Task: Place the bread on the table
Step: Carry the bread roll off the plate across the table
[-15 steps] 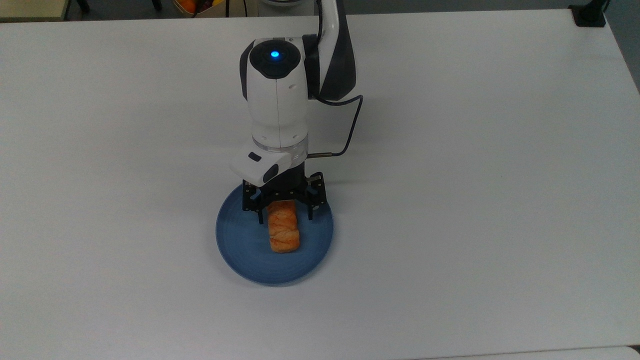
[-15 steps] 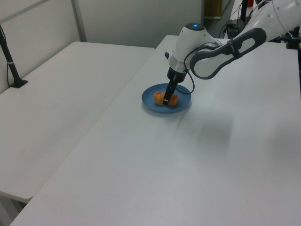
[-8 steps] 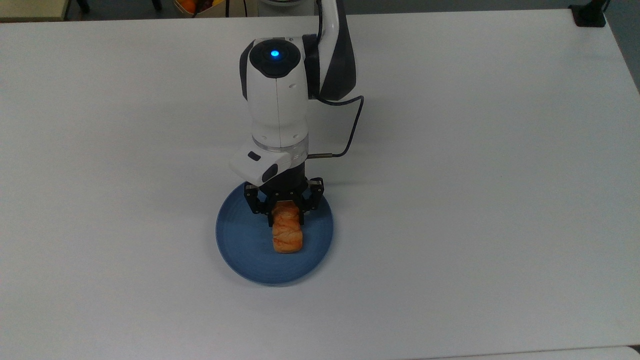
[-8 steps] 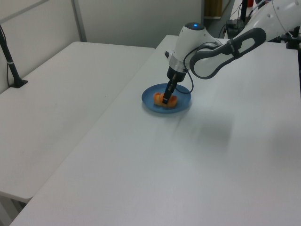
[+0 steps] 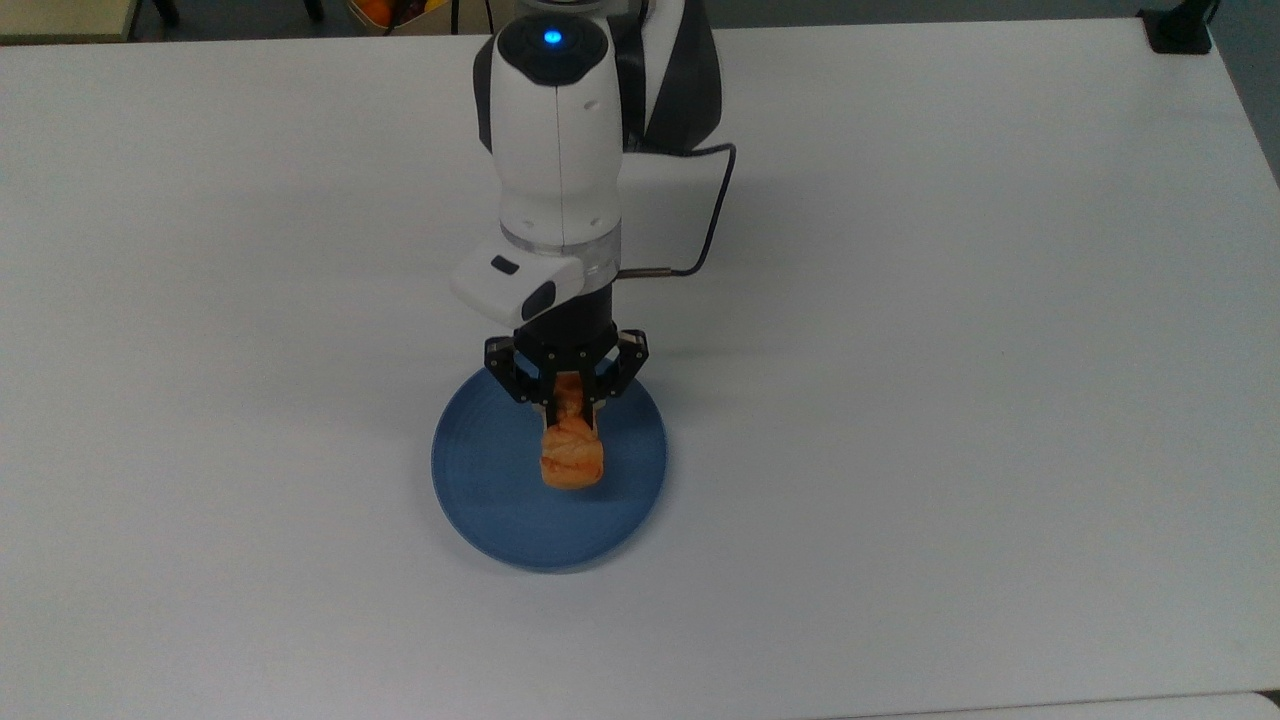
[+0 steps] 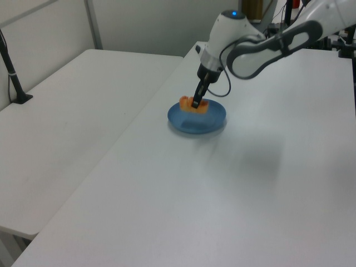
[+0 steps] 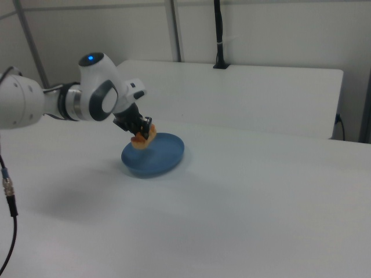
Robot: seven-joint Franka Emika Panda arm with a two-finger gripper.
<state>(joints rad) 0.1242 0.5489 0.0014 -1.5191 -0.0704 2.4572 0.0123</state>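
Observation:
The bread [image 5: 572, 455], a small orange-brown ridged roll, hangs tilted just above the round blue plate [image 5: 480, 500], clear of its surface. My gripper [image 5: 568, 395] is shut on the roll's upper end. In the left view the bread [image 6: 194, 105] is held over the far part of the plate [image 6: 197, 121] by the gripper [image 6: 196, 102]. The right view shows the bread [image 7: 143, 138] lifted above the plate [image 7: 159, 155], with the gripper [image 7: 139, 130] on it. The white-grey table [image 5: 950, 350] spreads wide on every side of the plate.
A second white tabletop [image 6: 61, 117] adjoins on the left view's left, with a black post [image 6: 14, 78] on it. A black clamp [image 5: 1178, 28] sits at the top view's upper right corner. A black cable [image 5: 712, 215] loops off the wrist.
The fingers closed on the bread, then the arm rose, lifting the roll off the plate. The plate has stayed in place.

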